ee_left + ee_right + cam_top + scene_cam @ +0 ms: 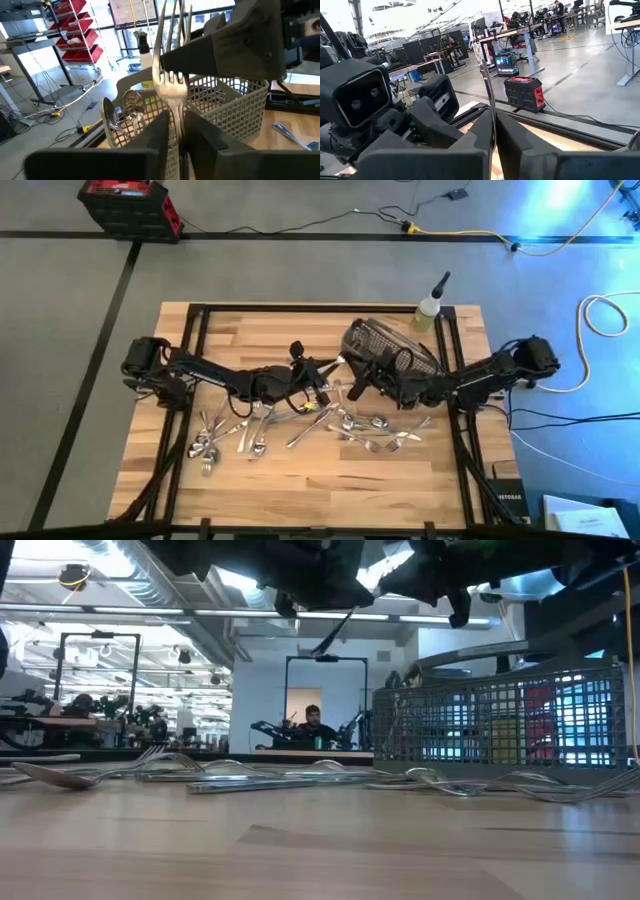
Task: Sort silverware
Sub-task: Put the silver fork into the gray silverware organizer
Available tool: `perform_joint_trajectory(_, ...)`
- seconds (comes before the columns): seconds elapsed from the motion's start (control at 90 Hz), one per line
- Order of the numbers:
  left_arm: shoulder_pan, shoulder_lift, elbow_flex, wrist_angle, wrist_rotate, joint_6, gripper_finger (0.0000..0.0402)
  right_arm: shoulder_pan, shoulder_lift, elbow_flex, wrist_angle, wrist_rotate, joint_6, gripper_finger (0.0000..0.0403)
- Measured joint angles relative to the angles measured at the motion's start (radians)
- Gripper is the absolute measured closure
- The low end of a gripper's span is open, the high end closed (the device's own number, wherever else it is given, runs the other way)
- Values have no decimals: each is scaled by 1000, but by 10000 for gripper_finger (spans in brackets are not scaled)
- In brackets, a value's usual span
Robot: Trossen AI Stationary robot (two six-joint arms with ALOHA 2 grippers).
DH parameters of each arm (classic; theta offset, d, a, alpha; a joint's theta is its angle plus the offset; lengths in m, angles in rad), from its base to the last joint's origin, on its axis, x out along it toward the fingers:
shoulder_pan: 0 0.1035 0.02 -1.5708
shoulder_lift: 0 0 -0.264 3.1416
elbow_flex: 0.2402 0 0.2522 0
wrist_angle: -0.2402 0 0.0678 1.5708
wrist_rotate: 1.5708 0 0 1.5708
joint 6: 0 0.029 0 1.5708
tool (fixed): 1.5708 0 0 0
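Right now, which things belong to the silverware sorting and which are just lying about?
Job: fork gripped by left hand and right hand; loose silverware on table; mesh basket with two spoons inside.
Lying about: squeeze bottle; red case; cables.

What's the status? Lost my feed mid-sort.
Left gripper shut on a fork, tines up, at the mesh basket. Right gripper shut on the tines end of the same fork. Spoons already in basket. Arms close together.
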Motion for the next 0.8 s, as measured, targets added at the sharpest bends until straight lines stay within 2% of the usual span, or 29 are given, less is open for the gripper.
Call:
perform_joint_trajectory(0.289, 0, 0, 0, 3, -15, 43, 212, 2, -15, 0, 0, 25, -52, 403)
perform_joint_trajectory(0.422, 0, 0, 0, 6, -44, 51, 167, 3, -53, 0, -29, -4, -56, 403)
perform_joint_trajectory(0.567, 0, 0, 0, 7, -62, 68, 141, 18, -118, 0, -143, 2, -57, 403)
perform_joint_trajectory(0.8, 0, 0, 0, 11, -65, 52, 135, 112, -296, 0, -389, 176, -109, 403)
